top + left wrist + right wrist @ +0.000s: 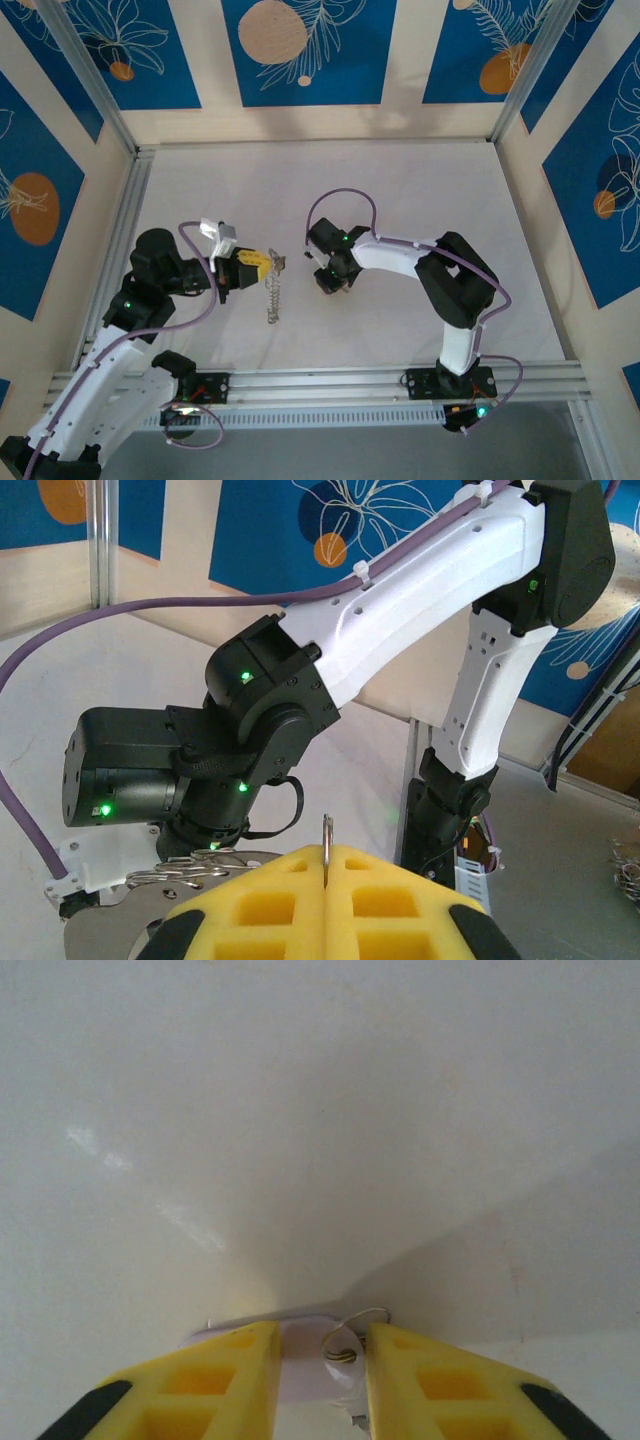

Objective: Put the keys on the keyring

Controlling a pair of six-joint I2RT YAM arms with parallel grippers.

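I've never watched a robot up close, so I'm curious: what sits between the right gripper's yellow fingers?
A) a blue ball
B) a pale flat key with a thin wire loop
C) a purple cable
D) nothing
B: the right wrist view shows a pale key with a thin wire loop between the right gripper's yellow fingers.

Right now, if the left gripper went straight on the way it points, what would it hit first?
Most likely the right arm's black wrist, which sits dead ahead of the left gripper. The thin metal piece clamped in that gripper would touch first; how far off is unclear.
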